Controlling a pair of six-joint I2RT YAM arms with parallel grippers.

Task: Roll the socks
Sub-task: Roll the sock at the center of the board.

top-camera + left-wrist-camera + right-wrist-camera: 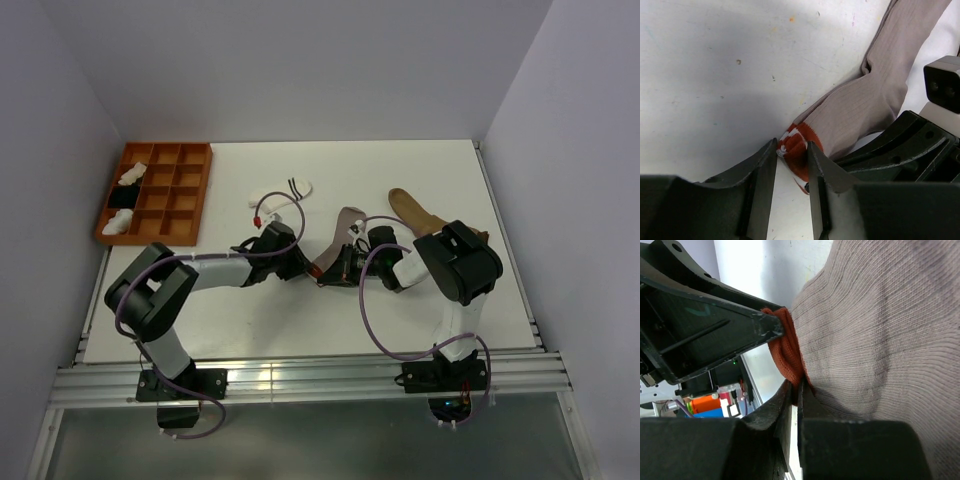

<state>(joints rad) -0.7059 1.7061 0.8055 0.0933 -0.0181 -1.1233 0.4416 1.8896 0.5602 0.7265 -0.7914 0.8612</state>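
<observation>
White tabletop (400,170) under both arms, with the grey sock (345,225) lying stretched between them near the middle. It looks light, limp ribbed knit — likely to bunch and sag rather than slip. My left gripper (791,146) is closing on the bunched red-and-white cuff (810,134); my right gripper (794,390) is clamped thin on that same cuff's edge. I judge the cuff — thickest, firmest — the place to hold.
</observation>
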